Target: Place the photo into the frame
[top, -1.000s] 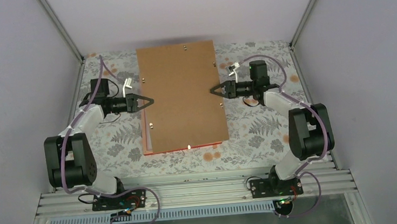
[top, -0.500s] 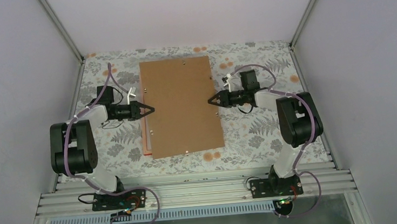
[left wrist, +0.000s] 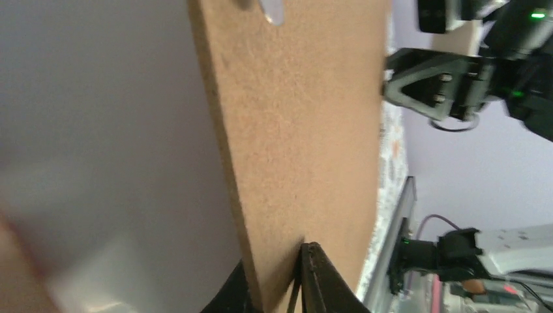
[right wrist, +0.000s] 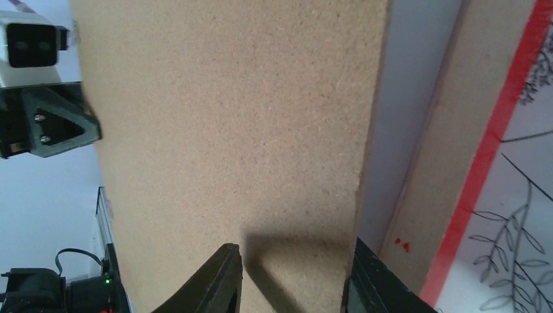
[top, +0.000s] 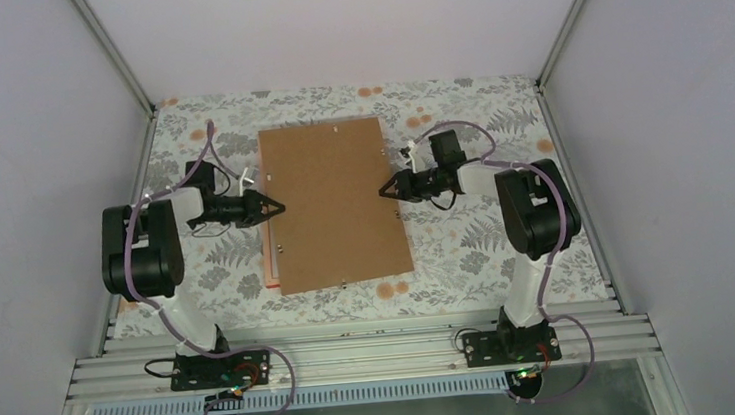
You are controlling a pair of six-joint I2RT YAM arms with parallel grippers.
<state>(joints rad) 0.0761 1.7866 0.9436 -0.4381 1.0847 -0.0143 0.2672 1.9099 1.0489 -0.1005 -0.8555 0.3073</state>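
The frame (right wrist: pixel 450 150) lies flat on the patterned counter (top: pixel 468 249), mostly hidden; only a red strip shows past the left edge of the brown backing board (top: pixel 333 205), which hangs just clear of it, carried from both sides; the photo is not in sight, and a pale surface under the board may be its back or the pane, I cannot tell; the left gripper (top: pixel 277 207) is clenched on the board's left edge; the right gripper (top: pixel 383 188) grasps the opposite edge with wider-set fingers; a small metal clip (left wrist: pixel 270 10) juts at the rim. The board looks offset rightward, so lowering it could land it on the frame's rim, not in the recess; an uneven let-go could tip it and nudge whatever lies beneath.
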